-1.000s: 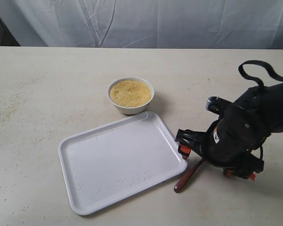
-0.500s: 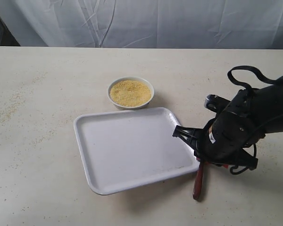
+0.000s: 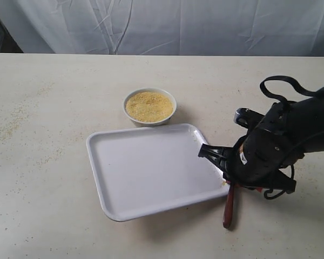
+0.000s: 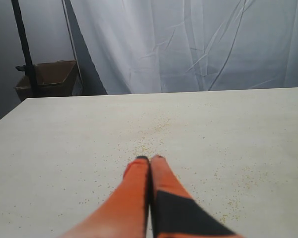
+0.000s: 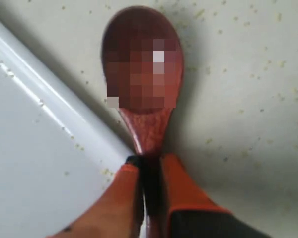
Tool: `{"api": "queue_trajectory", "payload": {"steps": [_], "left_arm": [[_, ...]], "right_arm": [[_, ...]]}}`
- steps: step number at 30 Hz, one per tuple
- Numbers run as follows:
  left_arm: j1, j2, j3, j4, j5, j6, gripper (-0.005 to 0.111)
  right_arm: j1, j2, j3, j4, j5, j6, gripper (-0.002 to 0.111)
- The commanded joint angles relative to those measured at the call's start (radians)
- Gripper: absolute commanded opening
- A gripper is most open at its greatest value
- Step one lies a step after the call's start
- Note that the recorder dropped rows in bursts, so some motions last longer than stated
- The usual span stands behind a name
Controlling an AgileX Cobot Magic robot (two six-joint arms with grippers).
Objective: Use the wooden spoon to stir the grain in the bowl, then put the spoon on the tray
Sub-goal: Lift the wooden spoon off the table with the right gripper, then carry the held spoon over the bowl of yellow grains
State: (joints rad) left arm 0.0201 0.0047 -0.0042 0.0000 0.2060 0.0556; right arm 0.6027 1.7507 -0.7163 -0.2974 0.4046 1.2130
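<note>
My right gripper is shut on the neck of the dark reddish-brown wooden spoon. The spoon's round bowl lies on the table right beside the rim of the white tray. In the exterior view only the spoon's handle end shows below my right arm. The tray lies skewed, its far edge close against the small white bowl of yellow grain. A shadow runs under the tray's near edge. My left gripper is shut and empty above bare table.
Loose grains are scattered over the pale table, thickest at the left and in front of my left gripper. A white cloth backdrop hangs behind the table. A dark stand and a cardboard box sit beyond the table's edge.
Over the last second the tray slid and turned toward the bowl, and the spoon's handle swung from slanted to nearly straight. My right arm barely moved. Little changed in the last half second.
</note>
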Motion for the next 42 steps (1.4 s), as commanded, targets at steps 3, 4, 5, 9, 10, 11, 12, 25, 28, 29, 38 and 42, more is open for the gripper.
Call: {"api": "queue_trajectory", "payload": {"steps": [3,4,5,9,10,11,12,25,28,29,38,42], "left_arm": [[-0.005,-0.005,0.004,0.006,-0.007,0.000,0.000],[-0.005,-0.005,0.004,0.006,-0.007,0.000,0.000],[-0.005,-0.005,0.004,0.006,-0.007,0.000,0.000],[-0.005,-0.005,0.004,0.006,-0.007,0.000,0.000],[-0.005,-0.005,0.004,0.006,-0.007,0.000,0.000],[-0.005,-0.005,0.004,0.006,-0.007,0.000,0.000],[-0.005,-0.005,0.004,0.006,-0.007,0.000,0.000],[-0.005,-0.005,0.004,0.006,-0.007,0.000,0.000],[-0.005,-0.005,0.004,0.006,-0.007,0.000,0.000],[-0.005,-0.005,0.004,0.006,-0.007,0.000,0.000],[-0.005,-0.005,0.004,0.006,-0.007,0.000,0.000],[-0.005,-0.005,0.004,0.006,-0.007,0.000,0.000]], "right_arm": [[-0.003,0.022,-0.034,-0.009,0.159,-0.008,0.006],[-0.003,0.022,-0.048,-0.013,0.194,-0.011,0.006],[-0.003,0.022,-0.062,-0.015,0.227,-0.012,0.006],[-0.001,0.022,-0.098,-0.041,0.309,-0.016,0.006],[-0.001,0.022,-0.098,-0.046,0.311,-0.017,0.006],[-0.001,0.022,-0.098,-0.046,0.311,-0.017,0.006],[-0.001,0.022,-0.098,-0.048,0.311,-0.022,0.006],[-0.001,0.022,-0.098,-0.073,0.272,-0.040,0.006],[-0.001,0.020,-0.098,-0.076,0.264,-0.040,0.006],[-0.001,0.015,-0.098,-0.087,0.268,-0.040,0.006],[-0.001,-0.071,-0.098,-0.160,0.259,-0.189,0.005],[-0.001,-0.158,-0.122,-0.266,0.267,-0.314,-0.001]]}}
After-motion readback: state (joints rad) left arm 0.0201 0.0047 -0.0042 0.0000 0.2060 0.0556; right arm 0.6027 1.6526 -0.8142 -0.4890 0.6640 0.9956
